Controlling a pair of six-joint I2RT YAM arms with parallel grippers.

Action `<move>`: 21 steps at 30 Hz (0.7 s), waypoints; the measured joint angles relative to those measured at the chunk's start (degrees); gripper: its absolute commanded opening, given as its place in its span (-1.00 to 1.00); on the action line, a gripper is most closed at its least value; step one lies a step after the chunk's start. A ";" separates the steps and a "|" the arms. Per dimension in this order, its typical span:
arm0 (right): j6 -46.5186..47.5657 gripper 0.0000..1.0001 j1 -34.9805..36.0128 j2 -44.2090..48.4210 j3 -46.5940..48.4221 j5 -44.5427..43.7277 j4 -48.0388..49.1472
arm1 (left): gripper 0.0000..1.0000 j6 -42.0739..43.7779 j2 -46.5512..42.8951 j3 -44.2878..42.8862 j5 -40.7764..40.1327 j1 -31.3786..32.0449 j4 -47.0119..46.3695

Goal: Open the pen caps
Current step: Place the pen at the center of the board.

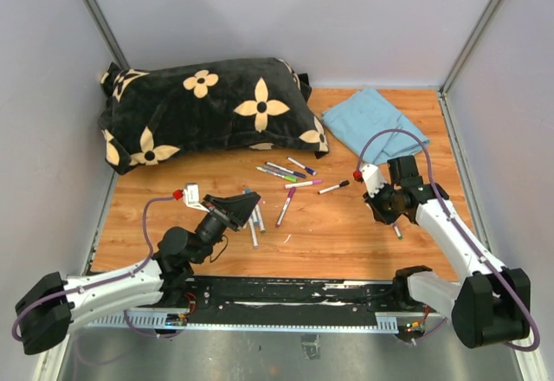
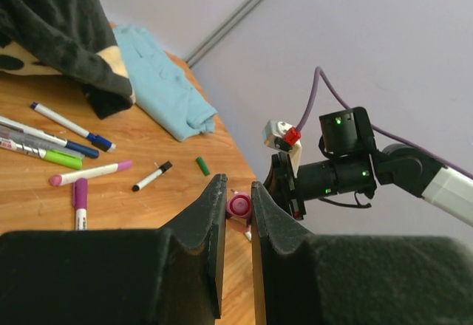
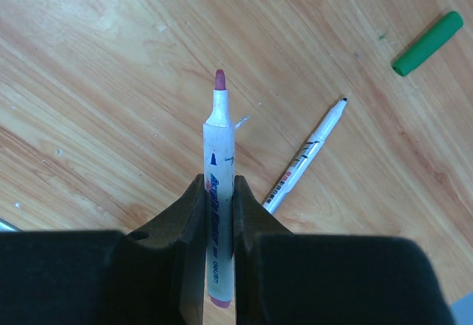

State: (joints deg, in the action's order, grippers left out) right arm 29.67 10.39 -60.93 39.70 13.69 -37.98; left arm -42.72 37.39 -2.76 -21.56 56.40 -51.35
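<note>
While R gripper [image 3: 219, 185] clamps uncapped pen [image 3: 219, 129], L gripper [image 2: 236, 186] pinches pink cap [image 2: 238, 207], wood tabletop [image 1: 346, 234], pale walls [image 1: 286, 17].

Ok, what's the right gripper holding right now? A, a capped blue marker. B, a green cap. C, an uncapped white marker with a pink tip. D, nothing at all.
C: in the right wrist view the right gripper is shut on a white-barrelled marker, and the marker's bare pink tip points away from the gripper with no cap on it.
</note>
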 measured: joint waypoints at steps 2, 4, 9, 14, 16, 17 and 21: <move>-0.17 -0.87 -0.07 -0.79 0.00 -0.48 0.00 | -0.99 -0.07 0.33 0.00 0.24 0.00 -0.02; -0.35 -0.87 -0.11 -1.84 0.00 -1.16 0.02 | -0.99 -0.20 0.68 0.02 0.33 0.00 -0.28; -1.20 -0.86 -0.39 -6.12 0.28 -3.45 0.26 | -0.99 -0.28 1.86 0.02 0.63 0.00 -1.20; -2.27 -0.84 -0.92 -10.56 1.01 -5.86 0.59 | -0.99 -0.63 2.93 0.24 0.74 0.00 -2.16; -2.69 -0.82 -1.55 -11.91 1.20 -6.64 0.68 | -0.99 -0.74 3.34 0.28 0.81 0.00 -2.60; -2.86 -0.82 -1.77 -12.66 1.29 -7.06 0.81 | -0.99 -0.83 3.61 0.31 0.85 0.00 -2.82; -3.50 -0.79 -1.86 -15.15 1.86 -8.39 0.92 | -0.99 -1.07 4.55 0.33 1.18 0.00 -3.76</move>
State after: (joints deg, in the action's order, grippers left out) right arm 26.17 8.54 -76.07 41.56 5.30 -37.06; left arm -43.79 41.93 -2.44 -20.38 56.40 -55.11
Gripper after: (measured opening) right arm 0.134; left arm 0.187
